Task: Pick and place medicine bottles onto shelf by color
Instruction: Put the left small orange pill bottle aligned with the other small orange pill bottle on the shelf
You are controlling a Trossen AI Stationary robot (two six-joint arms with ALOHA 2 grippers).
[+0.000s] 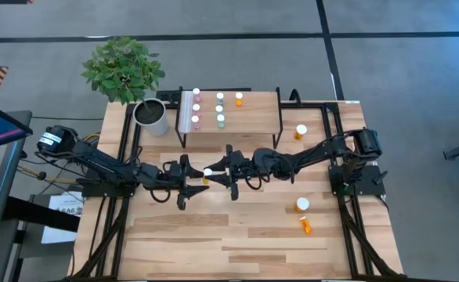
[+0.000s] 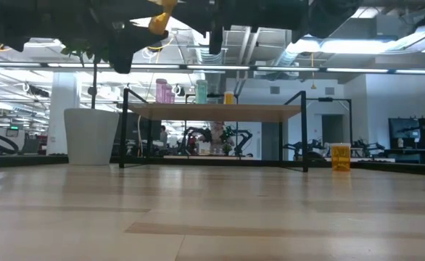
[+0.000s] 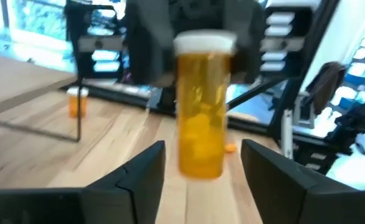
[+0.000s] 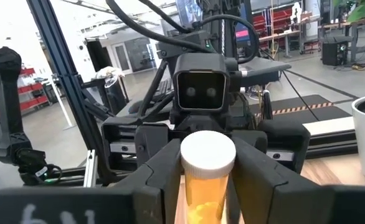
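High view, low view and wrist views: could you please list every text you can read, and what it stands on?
Nothing reads clearly.
White sheet left of the table: print too small to read.
White label on the left arm's base: too small.
Green sign in the room behind: blurred.
Right gripper, pale marks on its housing: cut off, unreadable.
Orange bottle: no legible label.

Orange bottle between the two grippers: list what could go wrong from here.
1. The orange bottle hangs in mid-air, held only by the right gripper. If that grip is loose, it could slip and drop.
2. The left gripper stands open around the bottle, its fingers close by. Pulling back askew could knock it.
3. On the shelf, the lone orange vial stands next to the teal vials. A careless placement could topple them.
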